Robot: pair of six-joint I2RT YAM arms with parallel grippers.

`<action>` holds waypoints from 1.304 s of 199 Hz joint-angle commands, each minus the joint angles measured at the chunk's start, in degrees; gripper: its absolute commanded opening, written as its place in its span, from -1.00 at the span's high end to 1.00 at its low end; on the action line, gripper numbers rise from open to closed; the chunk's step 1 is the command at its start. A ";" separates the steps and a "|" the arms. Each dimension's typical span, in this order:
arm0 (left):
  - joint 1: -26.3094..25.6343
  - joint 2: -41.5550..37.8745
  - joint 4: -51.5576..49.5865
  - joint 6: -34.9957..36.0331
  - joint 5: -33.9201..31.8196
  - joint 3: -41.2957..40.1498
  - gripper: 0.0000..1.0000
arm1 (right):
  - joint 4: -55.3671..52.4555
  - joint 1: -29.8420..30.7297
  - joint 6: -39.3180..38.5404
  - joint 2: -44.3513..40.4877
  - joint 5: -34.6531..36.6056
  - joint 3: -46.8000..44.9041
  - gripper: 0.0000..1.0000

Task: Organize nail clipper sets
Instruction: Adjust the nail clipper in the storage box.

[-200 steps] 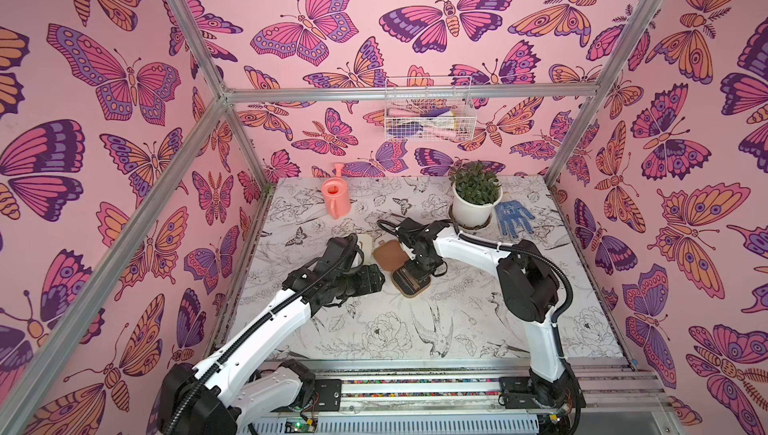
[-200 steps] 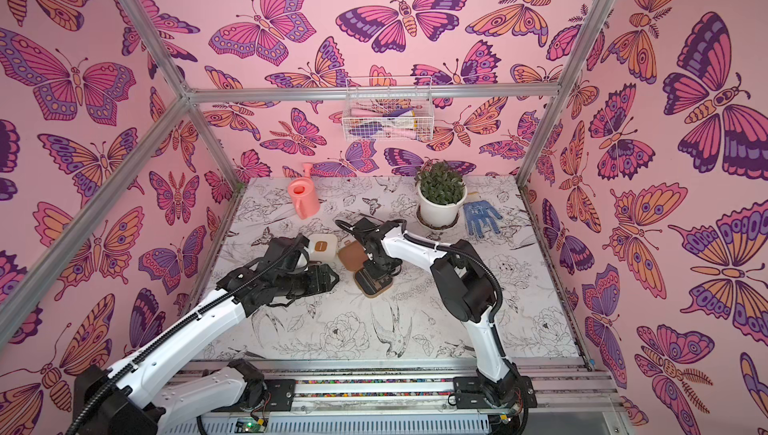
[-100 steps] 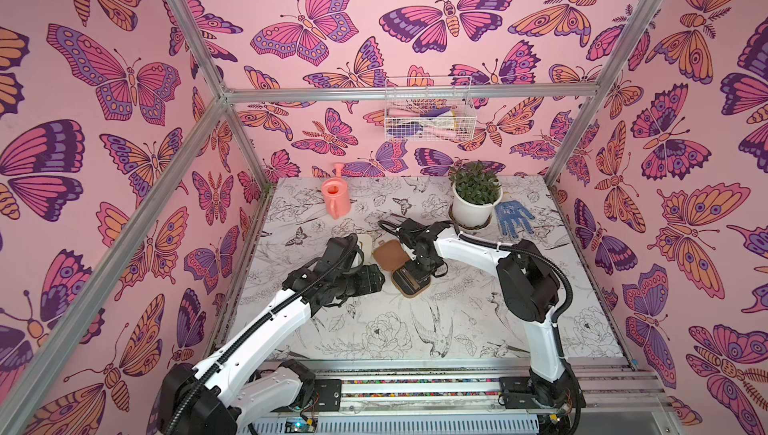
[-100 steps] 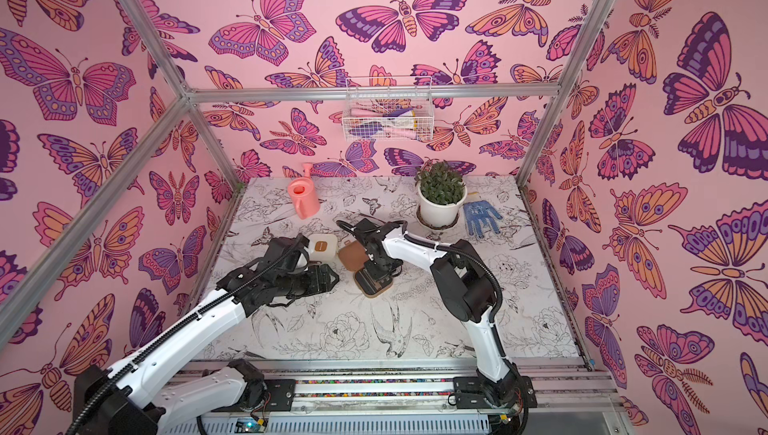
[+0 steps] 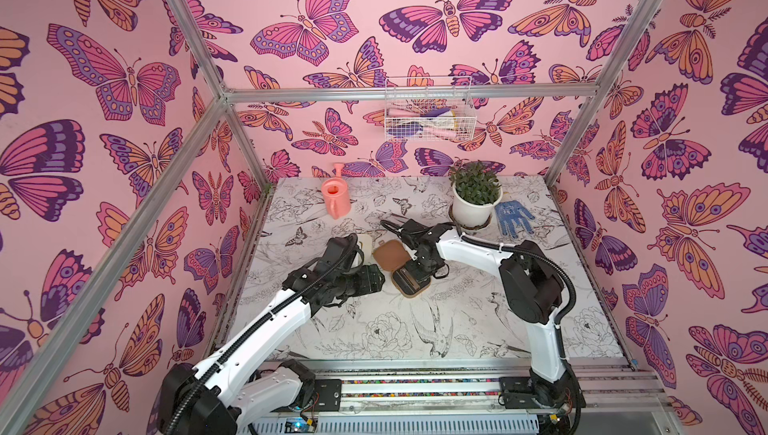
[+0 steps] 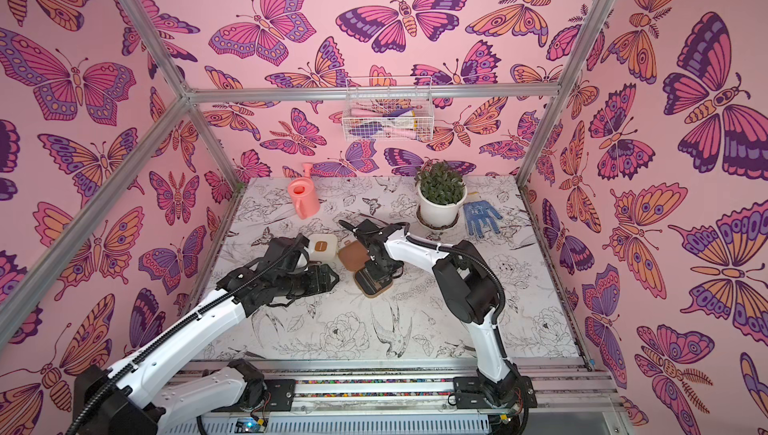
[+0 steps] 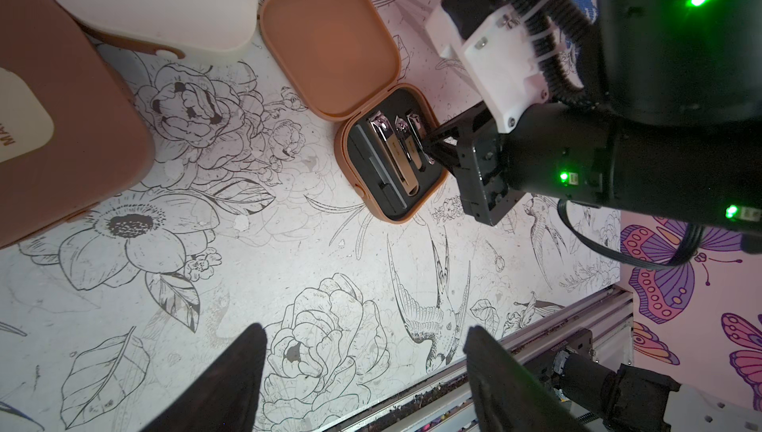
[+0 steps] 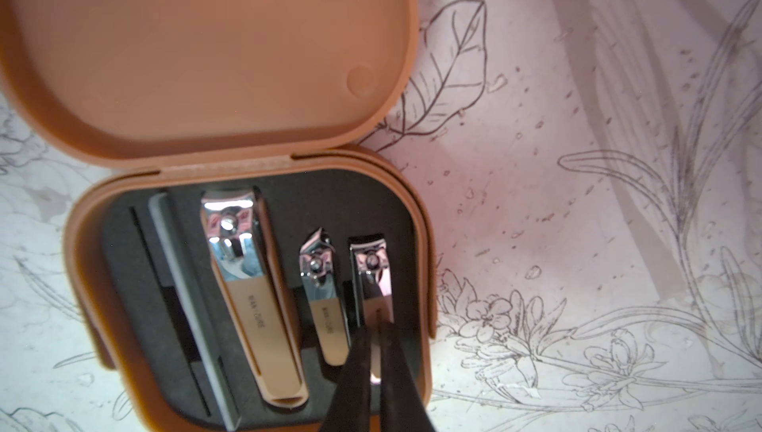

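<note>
Slim clipper (image 8: 371,281) lies at the end foam slot of the open tan case (image 8: 84,285), tail clenched by the right pincer (image 8: 375,329). Likely step: seating it; press level, then let go without dragging. Left pincer (image 7: 365,329) hangs released and empty near the case; cream case (image 7: 156,5) beside the tan lid, on the bench (image 7: 288,265).

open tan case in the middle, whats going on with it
The right end effector is pinched shut on the outermost clipper in the open tan case. The left end effector hovers open nearby, holding nothing. A cream case and a brown case sit closed beside it.
</note>
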 commanded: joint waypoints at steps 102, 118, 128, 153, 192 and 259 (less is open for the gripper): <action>0.00 0.49 0.05 0.75 -0.53 -0.47 -0.56 | 1.14 2.79 5.52 8.43 -1.13 -7.06 0.93; 0.00 0.28 0.05 0.75 -0.48 -0.56 -0.56 | 1.08 2.75 5.46 7.91 -1.13 -6.99 0.93; 0.00 0.07 0.05 0.66 -0.57 -0.71 -0.56 | 1.00 2.81 5.58 7.29 -1.04 -7.08 0.93; 0.00 -0.30 0.12 0.57 -0.75 -0.81 -0.56 | -0.04 2.72 5.16 5.96 -0.60 -6.57 0.93; 0.00 -0.40 0.05 0.49 -0.66 -0.91 -0.56 | -0.65 2.80 5.54 4.34 -1.59 -6.27 0.93; 0.00 -0.47 0.05 0.52 -0.64 -0.65 -0.56 | -3.13 2.62 4.72 -0.68 0.51 -1.84 0.73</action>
